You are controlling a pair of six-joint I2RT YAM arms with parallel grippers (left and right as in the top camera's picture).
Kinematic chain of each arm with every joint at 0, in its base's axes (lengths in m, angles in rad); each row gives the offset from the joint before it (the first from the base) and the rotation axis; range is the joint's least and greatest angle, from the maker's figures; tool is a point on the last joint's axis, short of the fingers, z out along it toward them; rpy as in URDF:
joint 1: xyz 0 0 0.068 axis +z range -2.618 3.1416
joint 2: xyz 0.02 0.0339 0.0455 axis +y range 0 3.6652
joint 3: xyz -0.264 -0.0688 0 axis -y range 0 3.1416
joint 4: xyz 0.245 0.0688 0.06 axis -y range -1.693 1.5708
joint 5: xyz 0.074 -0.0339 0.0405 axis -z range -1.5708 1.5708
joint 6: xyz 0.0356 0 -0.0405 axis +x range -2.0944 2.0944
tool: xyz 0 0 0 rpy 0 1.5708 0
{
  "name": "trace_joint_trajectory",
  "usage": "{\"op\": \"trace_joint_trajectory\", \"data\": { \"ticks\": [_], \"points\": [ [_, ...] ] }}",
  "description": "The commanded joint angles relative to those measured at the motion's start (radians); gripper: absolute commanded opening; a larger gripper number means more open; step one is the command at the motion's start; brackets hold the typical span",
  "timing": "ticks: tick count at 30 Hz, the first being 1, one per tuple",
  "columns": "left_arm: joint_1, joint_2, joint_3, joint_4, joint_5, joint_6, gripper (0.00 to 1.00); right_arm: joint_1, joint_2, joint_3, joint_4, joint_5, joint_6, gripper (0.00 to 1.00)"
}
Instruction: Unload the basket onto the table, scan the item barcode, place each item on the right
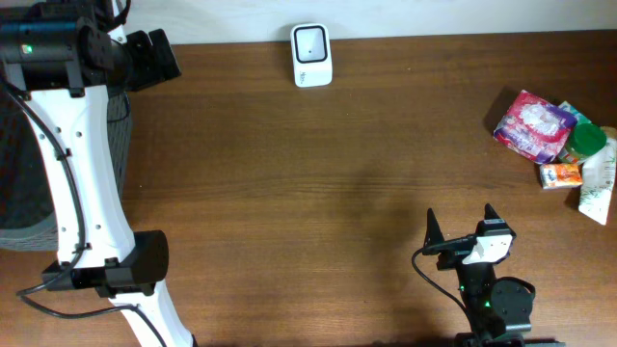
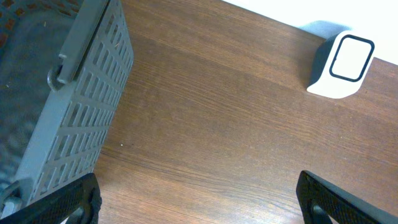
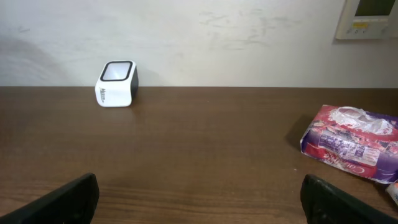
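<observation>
The white barcode scanner (image 1: 311, 55) stands at the table's far edge, its dark window facing up; it also shows in the left wrist view (image 2: 341, 65) and the right wrist view (image 3: 116, 84). The items lie in a heap at the right: a pink and purple packet (image 1: 533, 125) (image 3: 354, 142), a green-lidded item (image 1: 585, 143), a small orange box (image 1: 560, 174) and a white tube (image 1: 600, 183). My left gripper (image 1: 166, 56) (image 2: 199, 205) is open at the far left, beside the basket, holding nothing. My right gripper (image 1: 461, 217) (image 3: 202, 202) is open near the front edge, short of the items.
A grey slatted basket (image 2: 81, 106) (image 1: 14, 193) stands at the table's left side, just left of my left gripper. A wall (image 3: 199, 37) runs behind the table, with a control panel (image 3: 370, 18) at the upper right.
</observation>
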Motion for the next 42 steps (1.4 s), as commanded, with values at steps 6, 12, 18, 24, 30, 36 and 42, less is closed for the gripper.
{"op": "trace_joint_trajectory", "data": {
  "ticks": [6, 12, 18, 24, 30, 36, 42],
  "points": [
    [0.005, -0.018, 0.010, 0.000, -0.007, 0.008, 0.99, 0.006, -0.010, -0.011, 0.002, 0.009, -0.002, 0.99],
    [0.005, -0.018, 0.010, 0.000, -0.007, 0.008, 0.99, 0.006, -0.010, -0.011, 0.002, 0.009, -0.002, 0.99],
    [0.005, -0.018, 0.010, 0.000, -0.008, 0.008, 0.99, 0.006, -0.010, -0.011, 0.002, 0.009, -0.002, 0.99],
    [0.005, -0.018, 0.010, 0.000, -0.008, 0.008, 0.99, 0.006, -0.010, -0.011, 0.002, 0.009, -0.002, 0.99],
    [0.002, -0.104, -0.118, 0.001, -0.031, 0.008, 0.99, 0.006, -0.010, -0.011, 0.002, 0.009, -0.002, 0.99],
    [0.001, -0.486, -0.775, 0.299, -0.033, 0.046, 0.99, 0.006, -0.010, -0.011, 0.002, 0.009, -0.002, 0.99],
    [0.000, -0.833, -1.270, 0.486, -0.029, 0.122, 0.99, 0.006, -0.010, -0.011, 0.002, 0.009, -0.002, 0.99]
  ]
}}
